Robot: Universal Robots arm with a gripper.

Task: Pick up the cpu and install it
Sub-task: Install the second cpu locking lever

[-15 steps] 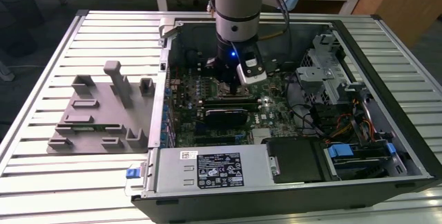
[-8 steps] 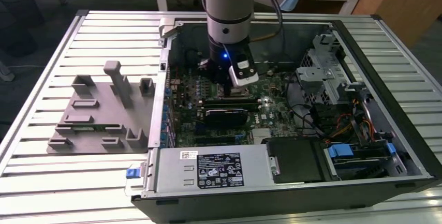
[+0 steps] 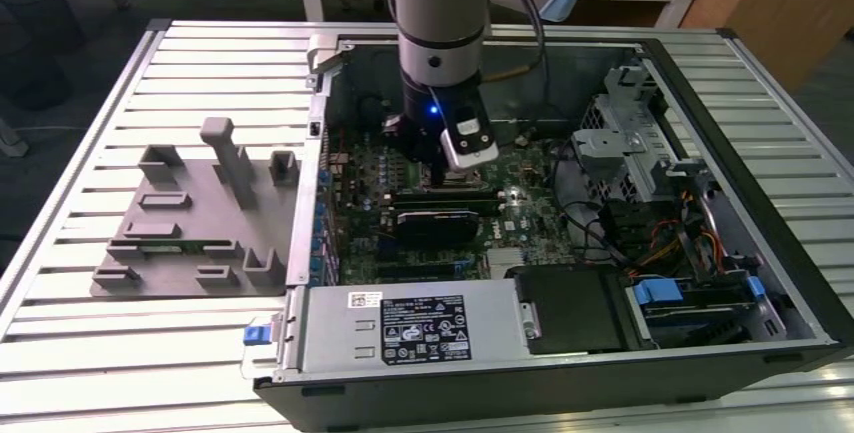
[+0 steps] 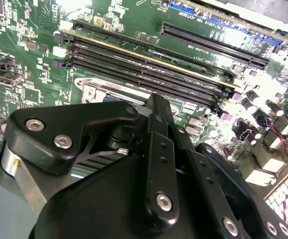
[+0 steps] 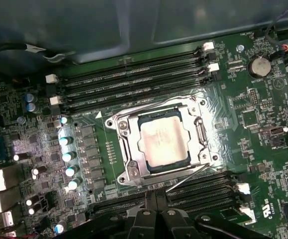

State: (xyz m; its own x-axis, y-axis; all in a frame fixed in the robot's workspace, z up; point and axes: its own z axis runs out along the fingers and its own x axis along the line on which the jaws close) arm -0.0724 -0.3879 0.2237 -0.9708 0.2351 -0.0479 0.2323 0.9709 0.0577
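Observation:
The cpu (image 5: 162,138) is a square chip with a silvery top plate. It lies flat inside the metal frame of the socket (image 5: 126,172) on the green motherboard (image 5: 263,124), with the socket's retention frame open around it. My gripper (image 5: 156,198) hangs just over the board beside the socket, shut and holding nothing, apart from the cpu. In the exterior view the gripper (image 3: 434,175) reaches straight down into the middle of the open computer case (image 3: 747,183).
Memory slots (image 5: 129,79) run along both sides of the socket. A grey holder tray (image 3: 200,213) stands on the slatted table at the exterior view's left. Inside the case are a power supply (image 3: 414,328), a drive cage (image 3: 641,153) and loose cables (image 3: 667,243).

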